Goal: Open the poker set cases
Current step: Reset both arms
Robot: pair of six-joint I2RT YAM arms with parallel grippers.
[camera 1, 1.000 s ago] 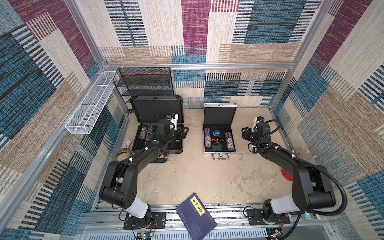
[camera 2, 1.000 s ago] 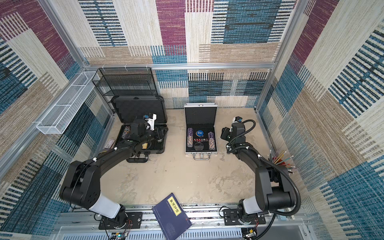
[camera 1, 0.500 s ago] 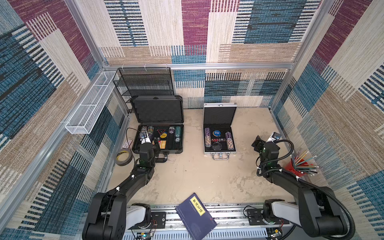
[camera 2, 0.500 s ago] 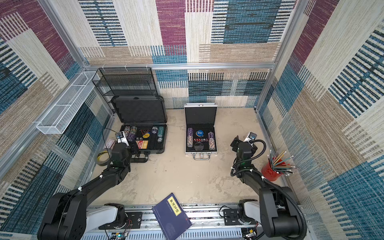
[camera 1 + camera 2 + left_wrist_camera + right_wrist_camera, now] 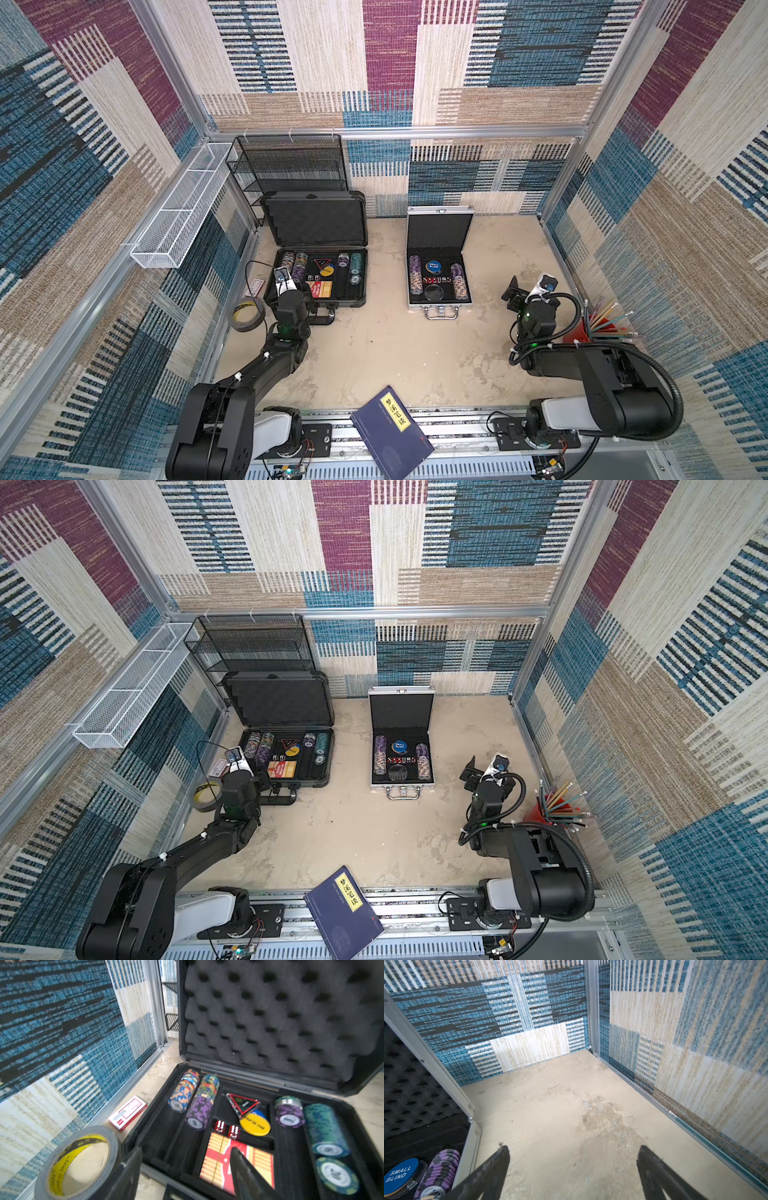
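Dark case (image 5: 316,224), rear left of table (image 5: 395,353): probably plastic, lid upright, egg-crate foam (image 5: 270,1012), chip rolls (image 5: 193,1101) and 2 red dice (image 5: 227,1129) inside. Smaller aluminium-framed case (image 5: 439,230), rear centre: lid up, same foam. Left gripper (image 5: 186,1150): jaws apart, empty, at dark case's front. Right gripper (image 5: 573,1147): jaws wide, empty.

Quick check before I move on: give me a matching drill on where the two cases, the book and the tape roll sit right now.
1 dark case
2 silver case
3 blue book
4 tape roll

A lying across the front rail
B open, at the middle, blue disc inside
C on the table, nearest the left wall
D open, in front of the black mesh shelf

Pairs: 1-D, 2-B, 3-A, 4-C.
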